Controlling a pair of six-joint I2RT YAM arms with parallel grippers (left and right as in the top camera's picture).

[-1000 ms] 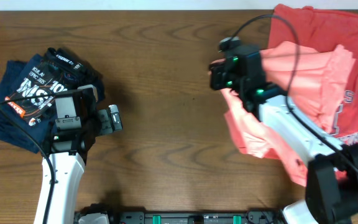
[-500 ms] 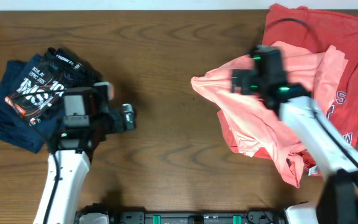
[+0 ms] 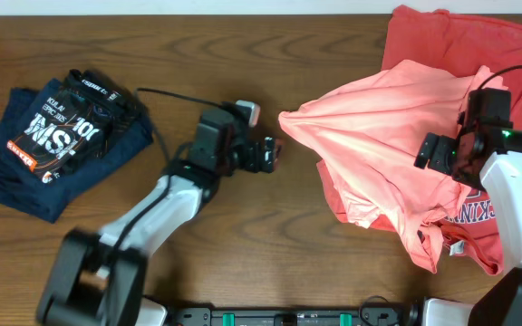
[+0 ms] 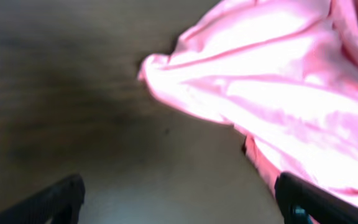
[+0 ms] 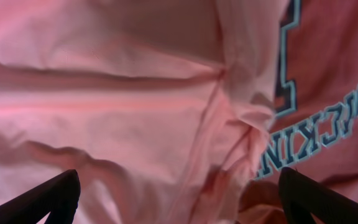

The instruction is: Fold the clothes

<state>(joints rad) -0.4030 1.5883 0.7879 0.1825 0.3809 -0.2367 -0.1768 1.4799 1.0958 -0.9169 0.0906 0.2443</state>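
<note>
The clothes lie in two heaps on the wooden counter [image 3: 243, 54]. From overhead, the salmon-pink T-shirt [image 3: 379, 136] is on the right half, rumpled and bunched, with soft ridges running across it. Its long axis slants from a pointed tip near the counter's middle down to the lower right, and the tip points left. It partly covers the darker red T-shirt [image 3: 451, 36], which spreads toward the top right corner and shows pale lettering at the lower right. The navy printed T-shirt [image 3: 53, 136] sits crumpled at the far left, well apart from the others. The left claw [image 3: 270, 154] hangs over bare wood just beside the pink tip without touching it. The right claw [image 3: 435, 152] is above the pink cloth's right part.

In the left wrist view, the salmon-pink T-shirt [image 4: 272, 81] fills the upper right, its tip aimed at the bare counter [image 4: 73, 93]. The left claw [image 4: 179, 186] is spread wide, with its dark fingers [image 4: 61, 196] at the lower corners and nothing between them.

In the right wrist view, creased salmon-pink T-shirt [image 5: 104, 93] fills most of the frame, with the darker red T-shirt [image 5: 334, 74] and its teal-edged lettering at right. The right claw [image 5: 179, 180] is spread wide over the pink cloth, gripping nothing.
</note>
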